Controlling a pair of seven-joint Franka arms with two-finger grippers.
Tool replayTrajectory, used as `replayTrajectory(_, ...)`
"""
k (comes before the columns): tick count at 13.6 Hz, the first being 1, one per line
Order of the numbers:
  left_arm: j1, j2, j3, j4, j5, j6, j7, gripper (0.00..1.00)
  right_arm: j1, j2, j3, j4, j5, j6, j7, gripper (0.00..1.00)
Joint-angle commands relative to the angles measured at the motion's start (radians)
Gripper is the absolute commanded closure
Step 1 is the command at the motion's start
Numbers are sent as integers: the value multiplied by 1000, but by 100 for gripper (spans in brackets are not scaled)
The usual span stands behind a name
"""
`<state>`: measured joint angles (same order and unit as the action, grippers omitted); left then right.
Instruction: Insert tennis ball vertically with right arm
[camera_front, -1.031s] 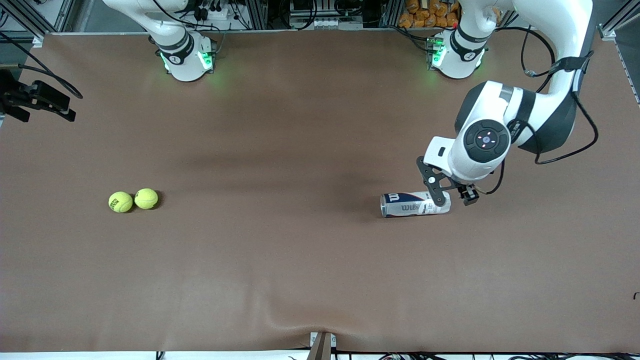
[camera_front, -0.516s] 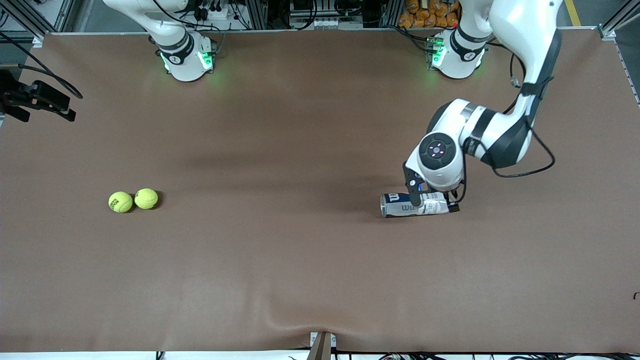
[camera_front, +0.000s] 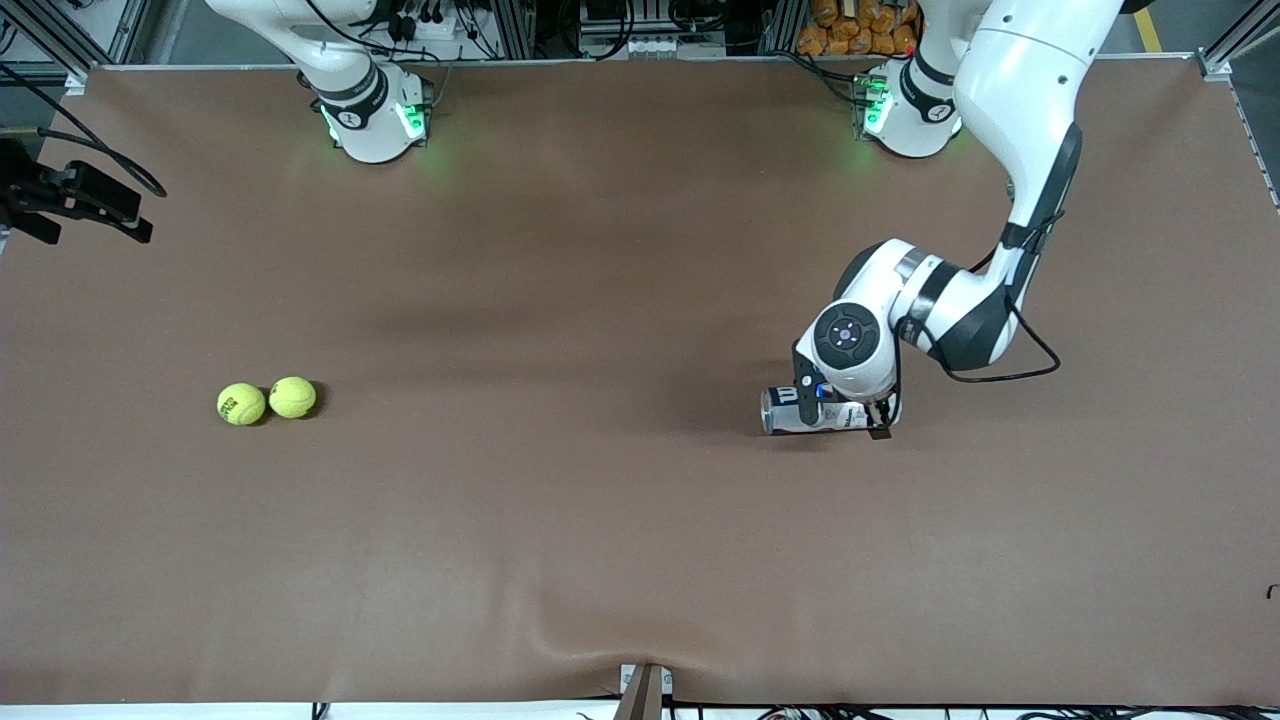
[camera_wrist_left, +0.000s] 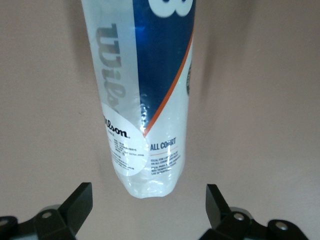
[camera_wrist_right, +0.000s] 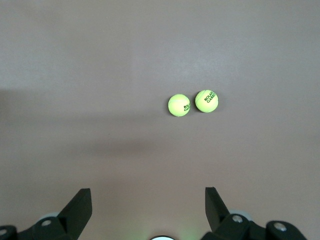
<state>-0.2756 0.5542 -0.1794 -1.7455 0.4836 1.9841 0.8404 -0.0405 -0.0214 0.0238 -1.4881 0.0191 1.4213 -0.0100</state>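
The Wilson tennis ball can (camera_front: 830, 410) lies on its side on the brown table (camera_front: 600, 520), toward the left arm's end. Its long axis runs between 3 and 9 o'clock in the front view, with the open mouth at the 9 o'clock end. In the left wrist view the clear can shows a blue-and-white label and its rounded closed end lies between the two fingers.

The left gripper (camera_front: 838, 418) is low over the can's closed end. Its jaws are spread wide, one finger (camera_wrist_left: 75, 205) on each side of the can; neither finger is seen touching the can in the left wrist view.

Two yellow tennis balls lie toward the right arm's end of the table, well apart from the can. The first tennis ball (camera_front: 241, 404) and the second tennis ball (camera_front: 292, 397) sit just beside each other, the second at about 3 o'clock from the first; contact between them cannot be confirmed.

The right gripper (camera_wrist_right: 150, 212) waits high above the table, at the left edge of the front view. Its jaws are spread wide and hold nothing. Both balls appear in the right wrist view.
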Motion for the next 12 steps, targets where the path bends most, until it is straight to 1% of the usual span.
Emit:
replayTrajectory(1, -11, 22, 1, 7, 33, 12, 8, 0, 1, -12, -4, -6, 16, -1, 5, 0)
replayTrajectory(7, -28, 52, 3, 12, 69, 21, -17, 0, -5, -11, -5, -6, 16, -2, 5, 0)
replayTrajectory(10, -30, 65, 1, 9, 110, 22, -35, 0, -4, -11, -5, -6, 16, -1, 5, 0)
replayTrajectory(12, -30, 69, 1, 9, 110, 22, -50, 0, -2, -11, -5, -6, 16, -1, 5, 0)
